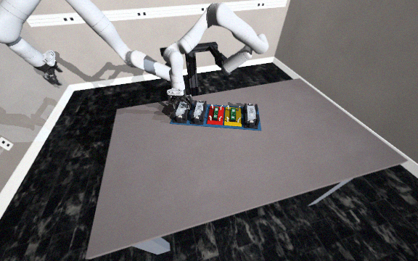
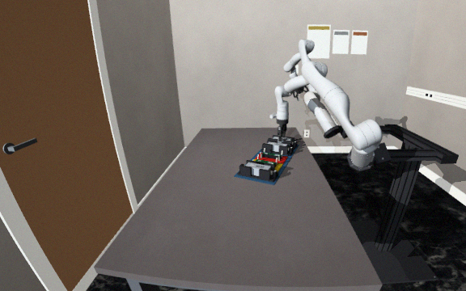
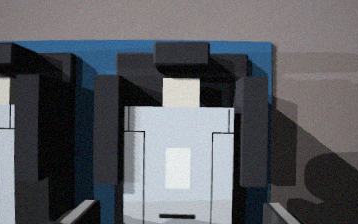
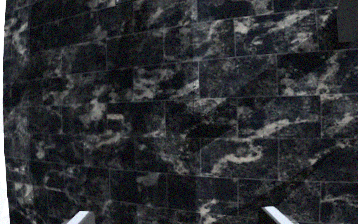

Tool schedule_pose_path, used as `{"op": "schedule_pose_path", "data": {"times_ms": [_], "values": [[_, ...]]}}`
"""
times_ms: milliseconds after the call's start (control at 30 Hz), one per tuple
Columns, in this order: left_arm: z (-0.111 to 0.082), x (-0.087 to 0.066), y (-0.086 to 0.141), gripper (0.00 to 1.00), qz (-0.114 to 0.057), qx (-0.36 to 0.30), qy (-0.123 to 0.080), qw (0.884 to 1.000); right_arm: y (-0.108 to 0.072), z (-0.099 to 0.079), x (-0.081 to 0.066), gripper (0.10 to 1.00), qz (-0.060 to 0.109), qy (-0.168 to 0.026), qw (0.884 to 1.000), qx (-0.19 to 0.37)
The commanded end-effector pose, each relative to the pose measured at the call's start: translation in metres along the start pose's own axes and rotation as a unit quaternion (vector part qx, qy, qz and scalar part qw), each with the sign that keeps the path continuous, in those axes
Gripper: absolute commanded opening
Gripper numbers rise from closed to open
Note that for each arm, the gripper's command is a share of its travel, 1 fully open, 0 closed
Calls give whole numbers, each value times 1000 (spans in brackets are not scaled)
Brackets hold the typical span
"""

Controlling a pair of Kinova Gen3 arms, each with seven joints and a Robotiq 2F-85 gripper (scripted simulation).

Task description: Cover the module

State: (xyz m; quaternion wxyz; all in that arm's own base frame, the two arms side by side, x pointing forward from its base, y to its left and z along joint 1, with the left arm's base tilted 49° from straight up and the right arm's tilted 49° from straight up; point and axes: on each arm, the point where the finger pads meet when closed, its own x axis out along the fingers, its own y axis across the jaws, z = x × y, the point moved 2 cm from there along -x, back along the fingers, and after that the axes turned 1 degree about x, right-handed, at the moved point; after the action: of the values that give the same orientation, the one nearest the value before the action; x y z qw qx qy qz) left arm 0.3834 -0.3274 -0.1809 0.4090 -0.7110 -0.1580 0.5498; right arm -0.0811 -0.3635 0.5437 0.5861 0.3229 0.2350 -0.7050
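Note:
Three silver-grey covers sit in black holders on a blue base [image 1: 256,129] [image 3: 105,48]. In the top view these are the left cover [image 1: 181,113] [image 3: 178,165], the middle cover [image 1: 199,112] and the right cover [image 1: 251,114] [image 2: 256,166]. The yellow plate [image 1: 233,124] bears a green module [image 1: 233,114] and white posts, left of the right cover. My left gripper [image 1: 181,104] [image 3: 181,214] is open over the left cover, fingertips out to either side of it; their exact height is unclear. My right gripper [image 1: 56,79] [image 4: 176,218] is open and empty, away from the table.
A red plate [image 1: 215,122] with another green module [image 1: 216,114] and white posts lies between the middle cover and the yellow plate. Black holder walls [image 3: 254,130] [image 3: 107,130] rise on both sides of the left cover. The table [image 1: 209,174] extends around the base.

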Motion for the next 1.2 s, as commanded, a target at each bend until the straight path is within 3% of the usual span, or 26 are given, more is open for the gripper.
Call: {"op": "schedule_pose_path", "data": {"times_ms": [0, 1167], "values": [[0, 0, 0, 999, 1, 1, 1, 1000, 0, 0, 0, 999, 0, -1, 1000, 0], [0, 7, -1, 999, 0, 1, 1, 1000, 0, 0, 0, 999, 0, -1, 1000, 0]]}}
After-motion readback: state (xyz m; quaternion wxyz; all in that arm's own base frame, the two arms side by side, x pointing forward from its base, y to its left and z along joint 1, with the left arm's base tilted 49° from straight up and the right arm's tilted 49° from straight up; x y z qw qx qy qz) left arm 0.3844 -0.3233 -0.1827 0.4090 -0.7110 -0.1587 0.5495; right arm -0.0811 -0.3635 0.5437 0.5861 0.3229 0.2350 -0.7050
